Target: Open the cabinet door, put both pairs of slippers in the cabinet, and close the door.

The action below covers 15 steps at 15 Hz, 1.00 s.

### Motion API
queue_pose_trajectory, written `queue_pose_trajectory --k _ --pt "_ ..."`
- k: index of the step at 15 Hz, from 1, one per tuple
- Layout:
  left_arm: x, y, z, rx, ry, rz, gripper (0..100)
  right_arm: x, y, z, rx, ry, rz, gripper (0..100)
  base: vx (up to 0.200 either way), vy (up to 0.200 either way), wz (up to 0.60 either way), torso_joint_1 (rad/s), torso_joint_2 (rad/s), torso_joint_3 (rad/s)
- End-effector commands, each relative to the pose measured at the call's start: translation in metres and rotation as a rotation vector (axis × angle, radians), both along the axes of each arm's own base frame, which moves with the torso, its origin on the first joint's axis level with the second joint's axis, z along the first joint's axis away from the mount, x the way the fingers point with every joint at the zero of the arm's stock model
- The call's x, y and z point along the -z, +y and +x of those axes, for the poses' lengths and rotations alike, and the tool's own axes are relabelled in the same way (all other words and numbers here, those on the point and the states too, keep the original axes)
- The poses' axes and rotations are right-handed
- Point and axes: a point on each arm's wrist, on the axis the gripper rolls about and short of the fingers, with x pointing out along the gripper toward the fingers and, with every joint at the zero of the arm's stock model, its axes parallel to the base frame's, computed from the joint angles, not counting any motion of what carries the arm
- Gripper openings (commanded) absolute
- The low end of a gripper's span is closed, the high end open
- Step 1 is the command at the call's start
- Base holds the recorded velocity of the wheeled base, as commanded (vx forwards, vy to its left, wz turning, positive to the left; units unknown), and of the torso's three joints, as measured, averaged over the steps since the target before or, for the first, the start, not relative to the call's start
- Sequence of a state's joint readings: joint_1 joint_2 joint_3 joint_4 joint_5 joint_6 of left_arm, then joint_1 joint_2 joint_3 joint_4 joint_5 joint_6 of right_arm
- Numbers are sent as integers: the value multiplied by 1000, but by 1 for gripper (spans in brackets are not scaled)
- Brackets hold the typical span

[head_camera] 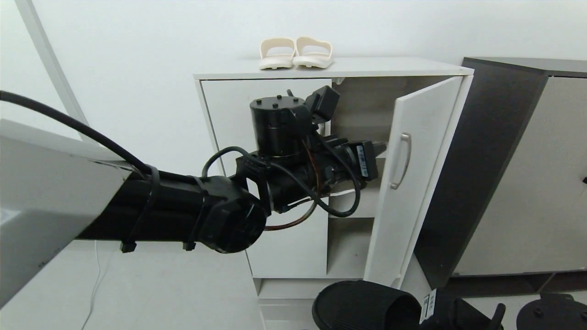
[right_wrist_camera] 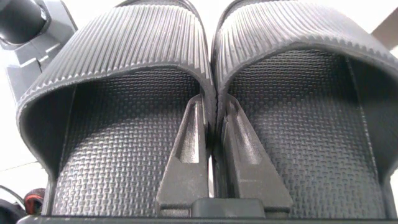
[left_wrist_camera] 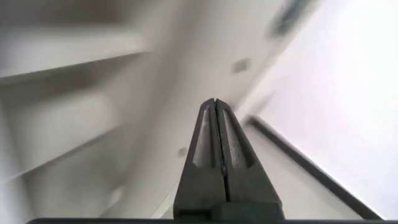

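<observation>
The white cabinet (head_camera: 270, 105) has its right door (head_camera: 415, 183) swung open and its left door closed. A cream pair of slippers (head_camera: 296, 53) rests on the cabinet top. My left gripper (left_wrist_camera: 215, 109) is shut with nothing in it, and reaches into the open compartment at the level of the door handle (head_camera: 402, 160); its tip (head_camera: 380, 146) is partly hidden by the door edge. Low in front of the cabinet, my right gripper (right_wrist_camera: 214, 102) is shut on the touching inner strap edges of the black pair of slippers (right_wrist_camera: 124, 124), seen also as a dark sole (head_camera: 362, 305).
A dark grey cabinet (head_camera: 527, 160) stands right beside the open door. A white wall runs behind and to the left. Inside the white cabinet a shelf (left_wrist_camera: 68, 50) crosses the compartment.
</observation>
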<state>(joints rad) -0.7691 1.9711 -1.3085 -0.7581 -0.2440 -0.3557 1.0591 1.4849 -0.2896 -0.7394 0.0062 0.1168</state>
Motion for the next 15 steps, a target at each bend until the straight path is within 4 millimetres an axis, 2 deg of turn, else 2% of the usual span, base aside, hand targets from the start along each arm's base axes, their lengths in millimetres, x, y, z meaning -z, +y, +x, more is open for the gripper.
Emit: queue_pose_trajectory --k 1,3,4,6,8,9,10,12,15 --pt "4 -13 -8 35 -14 -17 0 0 0 0 -1 0 -1 0 0 0 0 0 0 0" --pt "5 -3 2 -10 -16 -18 0 0 0 0 4 -2 3 0 0 0 0 0 0 0" --pt "4 10 10 -60 -24 -18 0 -1 2 4 18 -2 7 0 0 0 0 0 0 0" --pt "-1 43 18 -149 -49 -13 0 -3 6 25 134 -17 3 0 0 0 0 0 0 0" --pt "-6 79 10 -227 -56 11 0 -2 8 44 243 -36 -11 0 0 0 0 0 0 0" --pt "-9 87 7 -247 -59 10 0 -3 9 46 253 -38 -11 0 0 0 0 0 0 0" --pt "-22 114 -8 -337 -82 3 0 -3 11 57 309 -50 -14 0 0 0 0 0 0 0" --pt "-34 149 -39 -456 -112 6 0 -5 21 72 456 -61 4 0 0 0 0 0 0 0" --pt "-36 193 -101 -591 -111 84 0 -10 37 97 656 -95 47 0 0 0 0 0 0 0"
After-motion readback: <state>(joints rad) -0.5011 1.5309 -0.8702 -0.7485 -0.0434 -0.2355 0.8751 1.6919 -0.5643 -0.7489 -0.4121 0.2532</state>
